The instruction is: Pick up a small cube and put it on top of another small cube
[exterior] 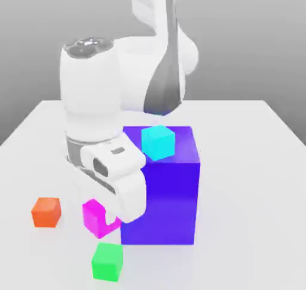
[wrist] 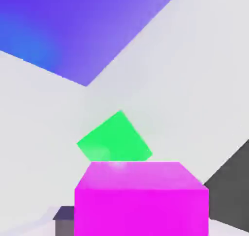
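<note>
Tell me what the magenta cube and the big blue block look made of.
Magenta cube: uniform matte colour, sharp edges, no texture; could be plastic or painted wood. Big blue block: the same flat finish with a soft sheen on top. Simulator renders, so the material stays open.

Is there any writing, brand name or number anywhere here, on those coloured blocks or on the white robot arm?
None: no text, number or logo can be read anywhere.
The small plain magenta cube, small green cube, small orange cube, small cyan cube and big blue cube all have blank faces.
The glossy white robot arm and the white table carry no markings either.
</note>
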